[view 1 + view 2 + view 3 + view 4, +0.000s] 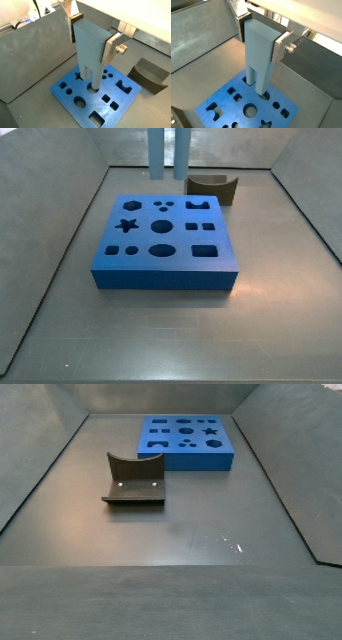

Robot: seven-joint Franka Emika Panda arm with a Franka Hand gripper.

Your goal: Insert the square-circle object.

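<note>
A grey worktop (174, 333) enclosed by grey walls carries a blue block (164, 240) pierced with shaped holes. Beside the block stands the dark fixture (134, 480), apart from it. In both wrist views the tool (90, 31) hangs above the block, its silver fingers (282, 46) closed on the upper end of a grey-blue two-legged piece (90, 52). The piece hangs upright, its legs reaching down toward the block's holes; whether the leg tips touch the block cannot be told. In a side view the legs (167, 153) appear above the block's far edge.
</note>
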